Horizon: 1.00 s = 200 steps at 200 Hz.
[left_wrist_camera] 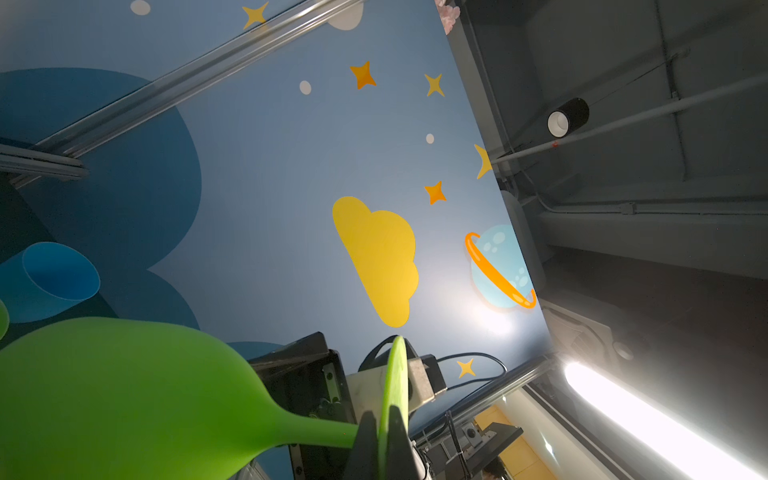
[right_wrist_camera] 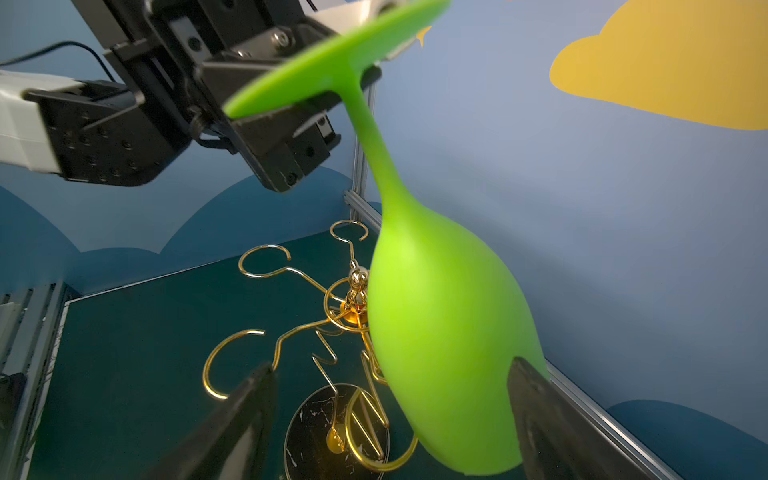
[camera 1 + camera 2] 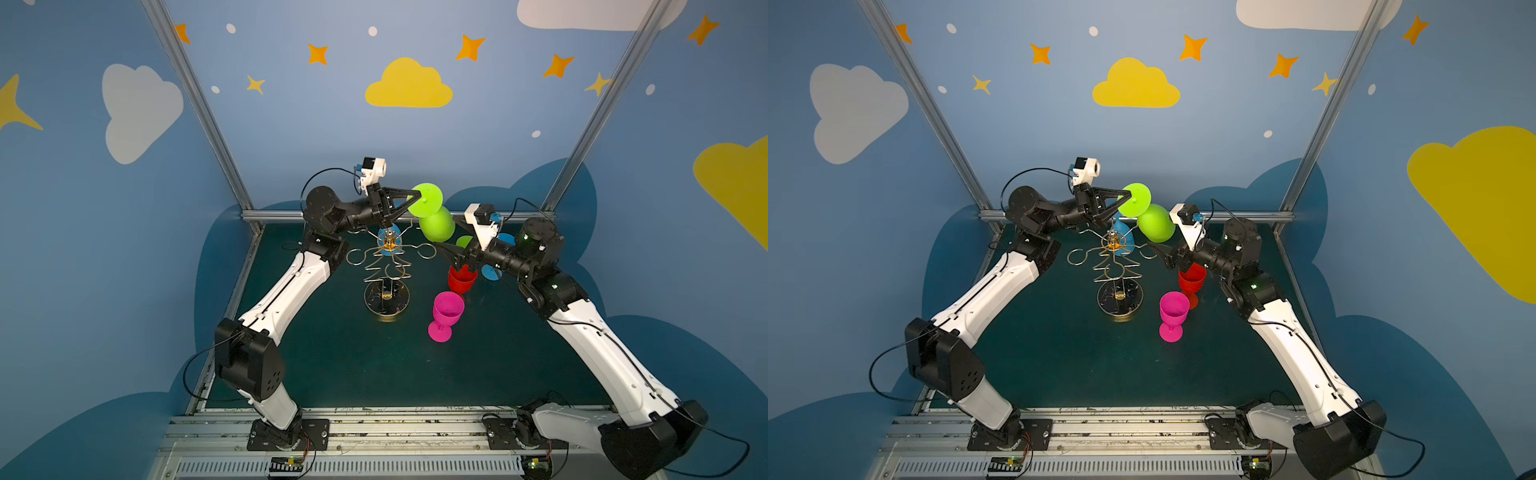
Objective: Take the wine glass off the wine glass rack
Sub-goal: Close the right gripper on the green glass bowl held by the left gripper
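Hanging bowl-down, lime-green wine glass (image 3: 436, 226), gold rack (image 3: 397, 301)

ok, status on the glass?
Left gripper shut on green glass foot, glass inverted, off the rack. Right gripper open, at its bowl. Red glass just below it.

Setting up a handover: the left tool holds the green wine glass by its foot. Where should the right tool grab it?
Probably the bowl's widest part, from the right tool's side: the green wine glass hangs foot-up, the left tool pinches its foot, and the open right tool faces the bowl.
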Available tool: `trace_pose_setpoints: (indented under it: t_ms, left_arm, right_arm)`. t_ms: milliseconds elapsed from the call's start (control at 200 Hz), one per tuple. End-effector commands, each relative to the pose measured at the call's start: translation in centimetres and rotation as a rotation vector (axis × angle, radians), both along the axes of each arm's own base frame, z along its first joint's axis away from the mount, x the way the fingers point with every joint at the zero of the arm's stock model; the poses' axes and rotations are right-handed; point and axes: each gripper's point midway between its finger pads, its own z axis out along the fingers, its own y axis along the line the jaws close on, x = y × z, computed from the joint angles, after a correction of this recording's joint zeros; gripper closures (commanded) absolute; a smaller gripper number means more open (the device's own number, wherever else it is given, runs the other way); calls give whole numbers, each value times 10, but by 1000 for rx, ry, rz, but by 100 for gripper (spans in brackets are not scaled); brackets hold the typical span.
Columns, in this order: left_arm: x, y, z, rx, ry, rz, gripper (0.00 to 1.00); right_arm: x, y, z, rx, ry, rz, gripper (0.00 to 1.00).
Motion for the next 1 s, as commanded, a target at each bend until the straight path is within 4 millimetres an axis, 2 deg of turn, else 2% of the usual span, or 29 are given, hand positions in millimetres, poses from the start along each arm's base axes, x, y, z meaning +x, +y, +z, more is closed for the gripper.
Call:
trace_pose_setpoints:
  t_ms: [0, 305, 441, 781, 901, 996]
  left_arm:
    - [-11, 4, 10, -9, -67, 12, 97]
    - [-26, 4, 13, -5, -81, -17, 97]
    - [-31, 5, 16, -3, -84, -25, 97]
    - [-42, 6, 22, -20, -83, -62, 97]
    - [-43, 7, 23, -17, -90, -63, 97]
    - [-42, 8, 21, -8, -96, -57, 96]
  right_arm:
    - [3, 7, 17, 1, -78, 3, 14]
    - [19, 16, 20, -10, -149, -72, 14]
    - [20, 21, 21, -29, -184, -77, 13]
    - [31, 30, 11, -36, -154, -77, 14]
    - [29, 31, 13, -32, -149, -74, 19]
    - [25, 30, 15, -32, -147, -73, 27]
